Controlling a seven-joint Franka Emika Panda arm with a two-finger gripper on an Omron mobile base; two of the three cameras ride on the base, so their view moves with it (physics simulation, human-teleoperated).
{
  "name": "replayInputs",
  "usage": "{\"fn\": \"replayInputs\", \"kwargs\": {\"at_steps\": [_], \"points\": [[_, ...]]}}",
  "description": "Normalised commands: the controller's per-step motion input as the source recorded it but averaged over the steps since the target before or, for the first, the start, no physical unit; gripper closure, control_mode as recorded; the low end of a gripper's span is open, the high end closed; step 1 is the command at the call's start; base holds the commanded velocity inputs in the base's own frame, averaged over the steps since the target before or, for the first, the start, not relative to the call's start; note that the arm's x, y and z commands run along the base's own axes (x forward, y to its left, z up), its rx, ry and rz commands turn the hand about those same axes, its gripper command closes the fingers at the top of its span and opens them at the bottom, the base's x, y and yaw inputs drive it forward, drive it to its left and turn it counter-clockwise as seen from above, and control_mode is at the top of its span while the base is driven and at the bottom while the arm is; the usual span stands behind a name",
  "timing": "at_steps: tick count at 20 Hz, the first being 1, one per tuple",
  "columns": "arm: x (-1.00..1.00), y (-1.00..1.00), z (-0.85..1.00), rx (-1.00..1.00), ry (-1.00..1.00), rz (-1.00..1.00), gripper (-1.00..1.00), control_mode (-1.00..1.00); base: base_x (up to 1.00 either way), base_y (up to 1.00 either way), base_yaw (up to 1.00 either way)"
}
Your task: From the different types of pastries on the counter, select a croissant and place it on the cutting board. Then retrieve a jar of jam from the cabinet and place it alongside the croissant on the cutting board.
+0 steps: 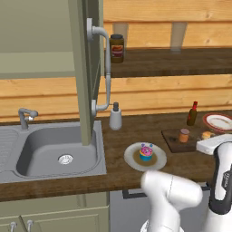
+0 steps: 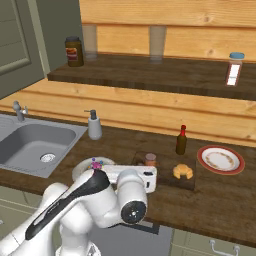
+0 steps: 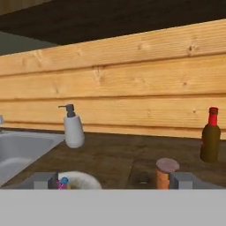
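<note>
The jar of jam [image 3: 165, 173], orange-red with a brownish lid, stands upright on the dark cutting board [image 2: 167, 181] beside the golden croissant [image 2: 183, 171]. Both also sit on the cutting board [image 1: 174, 144] in the left base view, jar of jam [image 1: 184, 135] to the left and croissant [image 1: 206, 135] to the right. My gripper [image 3: 114, 181] is open and low over the counter [image 1: 131, 129], level with the jar. The jar stands free just inside the right fingertip [image 3: 185, 180]. The gripper [image 2: 130, 172] hovers at the board's front left. The cupcake [image 1: 146, 153] rests on a white plate [image 1: 132, 159].
The cabinet door [image 1: 84, 68] hangs open over the sink [image 1: 41, 170]. A soap dispenser [image 1: 115, 117], a red-capped bottle [image 2: 181, 141] and a red-rimmed plate [image 2: 220, 159] stand nearby. A dark jar [image 1: 117, 47] sits on the upper shelf.
</note>
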Motion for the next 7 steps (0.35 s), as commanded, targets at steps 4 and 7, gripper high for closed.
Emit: {"fn": "replayInputs", "kwargs": {"at_steps": [4, 7], "points": [[-0.96, 1.00, 0.14, -0.09, -0.02, 0.00, -1.00, -1.00, 0.00, 0.00, 0.00], [-0.67, 1.00, 0.30, -0.11, 0.00, 0.00, -1.00, -1.00, 0.00, 0.00, 0.00]]}}
